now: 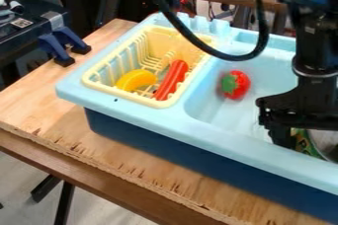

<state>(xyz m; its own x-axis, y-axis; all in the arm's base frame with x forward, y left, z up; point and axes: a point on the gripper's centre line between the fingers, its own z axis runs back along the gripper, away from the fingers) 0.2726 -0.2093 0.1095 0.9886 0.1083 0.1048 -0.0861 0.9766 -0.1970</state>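
"Rough plywood [132,167], splintered along its front edge, with a pale blue toy sink [198,134] on top. Where's the pincer [288,135]?"

"Low over the basin's right side, right by a round-ended thing with a green and yellow side [303,144]. Could be a can on its side, near the front wall."

"Has it got hold?"

"Can't tell, nor how far open it is. The black wrist covers too much."

"What worries you?"

"If that's a can, an off-centre nudge could roll it. And so near the wall, I'd fear a bump or a jam."

"And the red toy with a green top [242,85]?"

"Further back in the basin, well apart. A wide sideways sweep might knock it."

"That cable [231,57] droops by the yellow rack [125,94], where the banana [137,79] and sausage [172,78] lie."

"It might catch the rim if the arm swings."

"Any writing?"

"None I can read: patterned print on the can-like side, and a square code label [21,22] on the gear over left."
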